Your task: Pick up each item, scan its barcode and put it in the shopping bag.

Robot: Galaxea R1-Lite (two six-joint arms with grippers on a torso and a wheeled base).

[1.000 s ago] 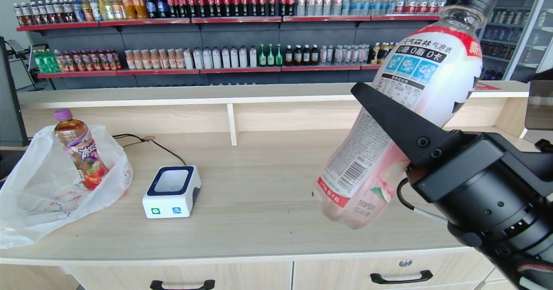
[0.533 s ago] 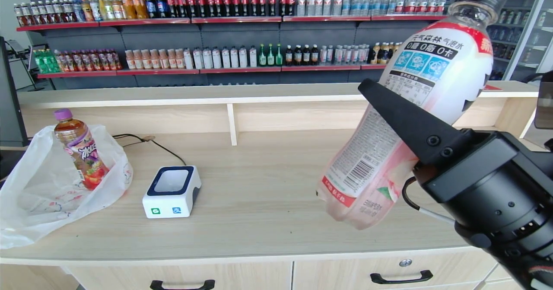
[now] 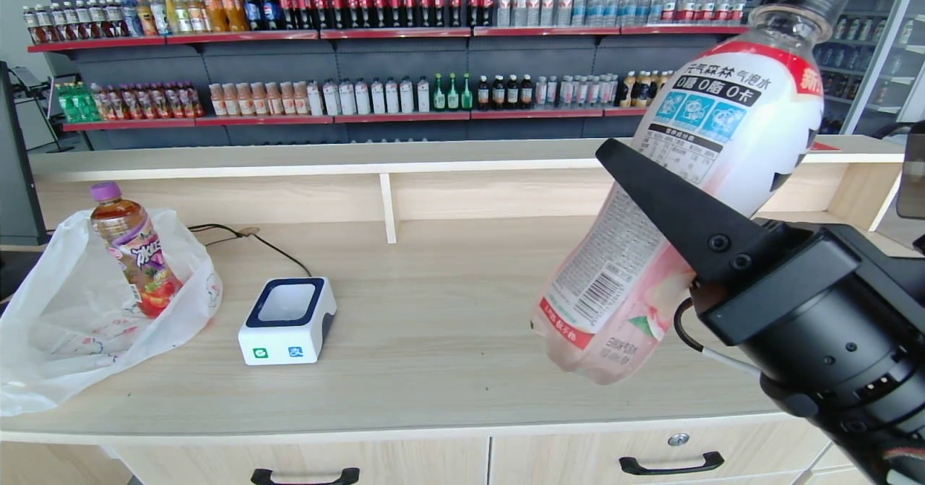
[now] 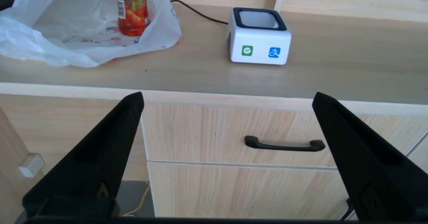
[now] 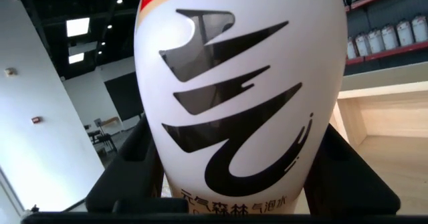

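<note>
My right gripper (image 3: 712, 210) is shut on a pink-and-white labelled bottle (image 3: 686, 181) with a black cap, held tilted high above the right part of the counter, its barcode facing the camera. In the right wrist view the bottle (image 5: 241, 97) sits between the fingers. A white barcode scanner (image 3: 287, 320) stands on the counter left of centre, also in the left wrist view (image 4: 259, 35). At the far left a white shopping bag (image 3: 72, 311) holds a tea bottle (image 3: 134, 250) with a purple cap. My left gripper (image 4: 227, 150) hangs open a little above counter height, in front of the counter.
The wooden counter (image 3: 433, 326) has a raised back ledge and a scanner cable (image 3: 246, 238) running to the rear. Drawers with black handles (image 3: 672, 463) lie under the front edge. Shelves of drinks (image 3: 405, 51) fill the wall behind.
My right gripper held the bottle almost still over the last second. The bag, tea bottle and scanner have stayed put.
</note>
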